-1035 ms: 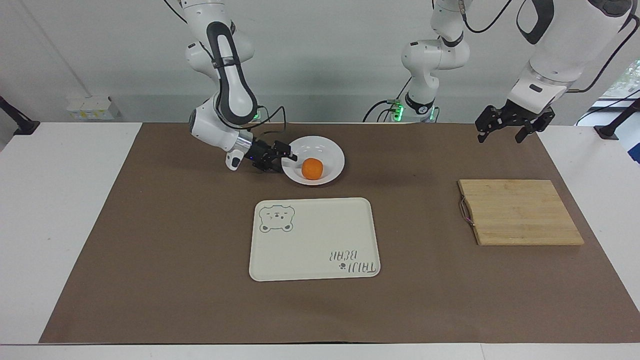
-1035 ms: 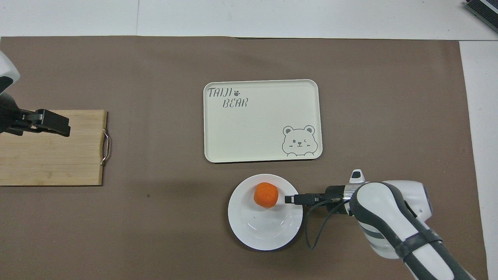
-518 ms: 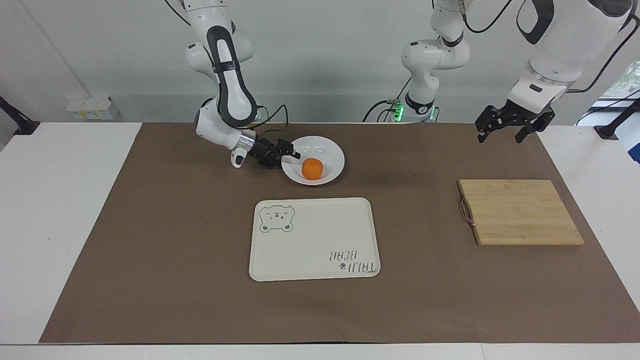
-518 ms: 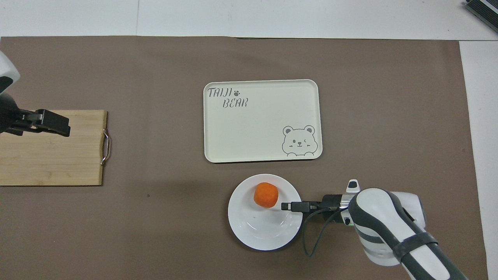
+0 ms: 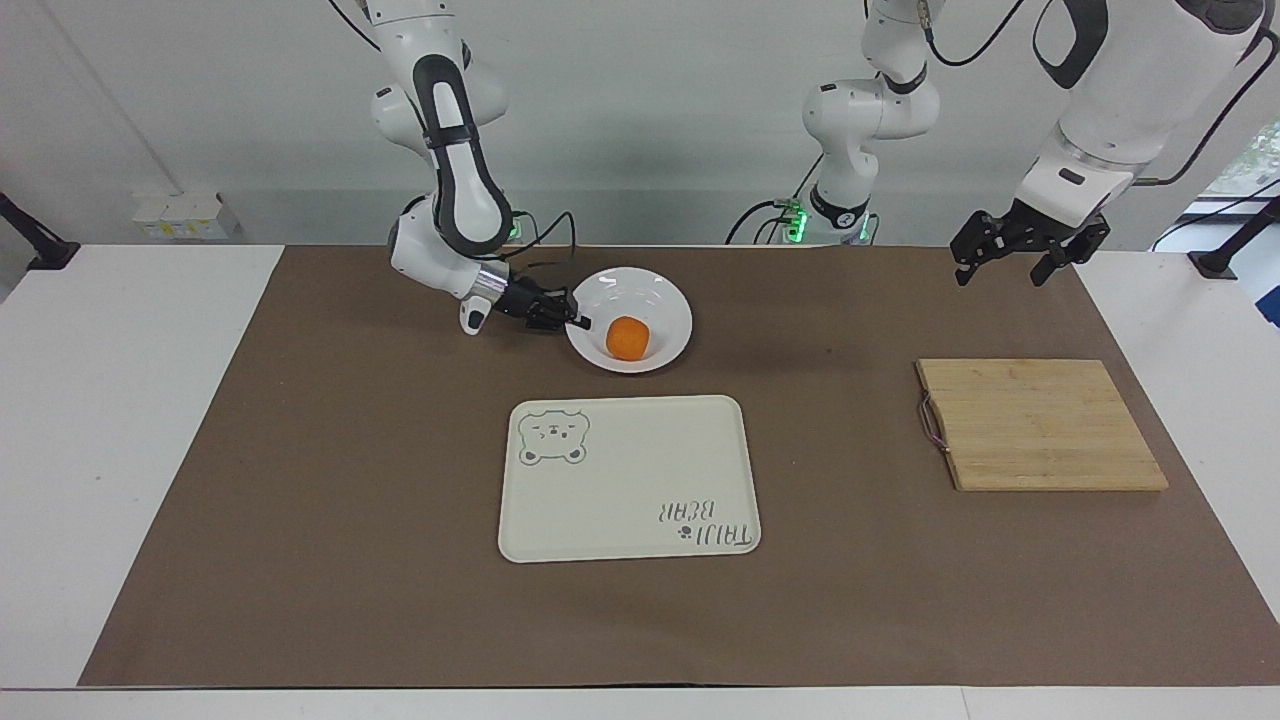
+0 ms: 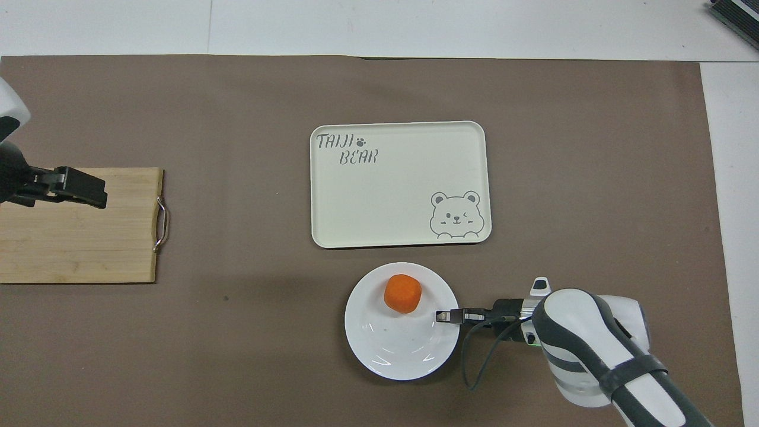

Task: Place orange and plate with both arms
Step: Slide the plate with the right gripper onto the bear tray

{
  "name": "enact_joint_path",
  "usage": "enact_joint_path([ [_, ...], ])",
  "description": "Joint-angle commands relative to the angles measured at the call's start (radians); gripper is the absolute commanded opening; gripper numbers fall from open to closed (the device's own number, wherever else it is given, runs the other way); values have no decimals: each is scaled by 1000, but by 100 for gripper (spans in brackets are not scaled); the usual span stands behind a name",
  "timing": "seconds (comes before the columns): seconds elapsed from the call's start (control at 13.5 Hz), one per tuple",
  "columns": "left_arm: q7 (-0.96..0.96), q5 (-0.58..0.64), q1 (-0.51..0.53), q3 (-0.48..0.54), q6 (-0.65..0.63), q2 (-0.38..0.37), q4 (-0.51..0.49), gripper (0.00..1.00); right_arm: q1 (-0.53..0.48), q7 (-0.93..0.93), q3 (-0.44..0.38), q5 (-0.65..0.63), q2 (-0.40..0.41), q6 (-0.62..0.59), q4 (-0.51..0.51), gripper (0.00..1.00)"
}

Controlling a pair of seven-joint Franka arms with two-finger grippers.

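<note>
Now right gripper (image 5: 576, 322) clamped on plate (image 5: 655, 290) rim, orange (image 5: 627, 338) just beside.

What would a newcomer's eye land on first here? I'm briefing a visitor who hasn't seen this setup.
Probably the small bright orange fruit sitting in the round glossy white plate, nearer the robots than the cream rectangular bear tray. The right gripper is shut on the plate's rim. The left gripper waits open above the table, by the bamboo cutting board.
</note>
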Motion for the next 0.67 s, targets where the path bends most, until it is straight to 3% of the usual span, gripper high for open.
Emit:
enact_joint_path([
  [0.0, 9, 11, 11, -10, -25, 13, 29, 100, -14, -108, 1, 38, 22, 28, 25, 0],
  [0.22, 9, 11, 11, -10, -25, 13, 29, 100, -61, -214, 1, 70, 32, 6, 55, 0],
  [0.59, 9, 11, 13, -10, -25, 13, 29, 100, -83, -228, 1, 154, 75, -57, 149, 0],
])
